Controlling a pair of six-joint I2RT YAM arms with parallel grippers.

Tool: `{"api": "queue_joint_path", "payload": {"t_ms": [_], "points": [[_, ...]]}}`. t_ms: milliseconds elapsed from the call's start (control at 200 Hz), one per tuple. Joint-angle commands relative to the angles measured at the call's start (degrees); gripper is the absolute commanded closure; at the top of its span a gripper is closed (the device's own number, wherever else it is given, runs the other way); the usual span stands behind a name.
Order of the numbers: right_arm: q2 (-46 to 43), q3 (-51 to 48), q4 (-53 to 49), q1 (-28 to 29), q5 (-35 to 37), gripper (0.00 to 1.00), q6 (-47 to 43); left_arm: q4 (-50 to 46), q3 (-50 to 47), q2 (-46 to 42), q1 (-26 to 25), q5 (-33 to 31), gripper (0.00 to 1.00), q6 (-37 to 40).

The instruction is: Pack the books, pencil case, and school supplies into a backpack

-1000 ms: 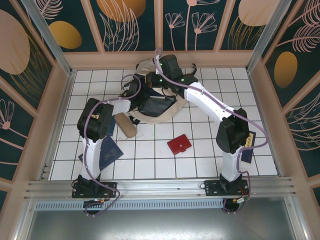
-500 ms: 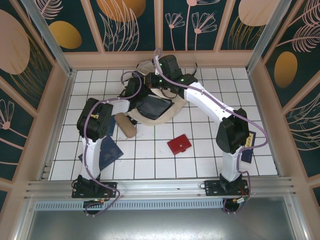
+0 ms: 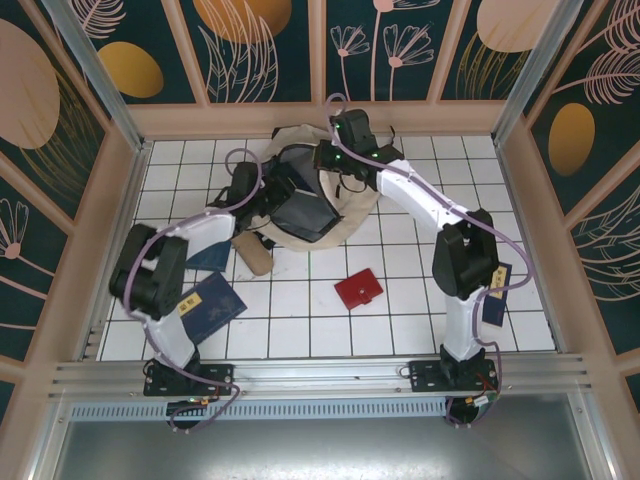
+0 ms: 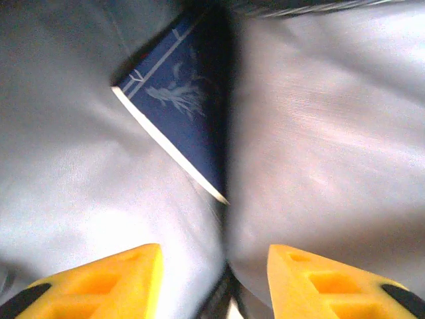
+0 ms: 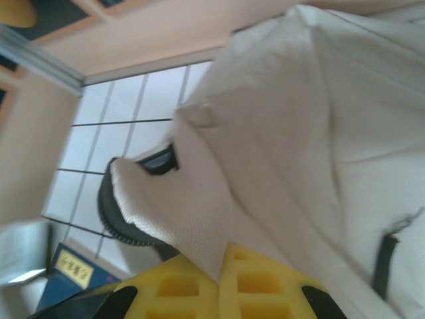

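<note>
- The left hand (image 4: 214, 259) had its two yellow fingers (image 4: 126, 282) parted, with nothing between them, and was pushed into the mouth of the large soft cream-beige fabric backpack (image 3: 350, 215).
- Just ahead of that hand, a thin flat dark navy-blue book (image 4: 186, 126) lay inside the backpack. It was wedged in a fold of the pale lining, with one corner pointing back towards the fingers and clear of both fingertips.
- The right hand (image 5: 221, 259) was pinched tight on a flap of the backpack's cream fabric, which rose from between its yellow fingers (image 5: 179, 289).
- From above, the right hand (image 3: 335, 155) sat at the backpack's far rim, across the opening from the left hand (image 3: 275, 195).
- The tan-brown, elongated soft pencil case (image 3: 252, 252) lay on the white tiled tabletop (image 3: 300, 320) just behind the left hand, beside the backpack's near edge.
- The small flat red square case (image 3: 358, 289) lay well behind both hands, apart from the backpack and between the two arms.
- A second navy-blue book with a pale yellow label (image 3: 210, 305) lay well behind the left hand, beside that arm's elbow.
- A third navy-blue book (image 3: 493, 305) lay well behind the right hand and out to its right, partly hidden by that arm.
</note>
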Motion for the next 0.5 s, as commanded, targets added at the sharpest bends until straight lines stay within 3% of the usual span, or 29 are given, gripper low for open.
{"api": "queue_joint_path", "payload": {"t_ms": [0,110,235,365,495], "points": [[3.0,-1.31,2.33,0.09,-0.91,1.0,1.26,-8.06,-4.18,-7.56,0.57,0.25,0.5,2.75],[4.9,-1.69,2.13,0.07,-1.29,1.0,1.4,-13.68,-8.44,-13.68,2.66,-2.35,0.44,3.84],[5.18,-5.89,3.52,0.1,-1.84,1.0,2.02,-19.34,-12.09,-18.58,9.04,-6.53,0.29,5.18],[5.55,-10.42,4.46,0.15,-1.3,1.0,2.12,-24.96,-13.38,-20.06,14.27,-12.02,0.17,7.99],[6.79,-12.0,3.26,-1.89,-1.52,1.0,1.68,-30.35,-13.19,-19.88,15.64,-14.38,0.11,10.03]]}}
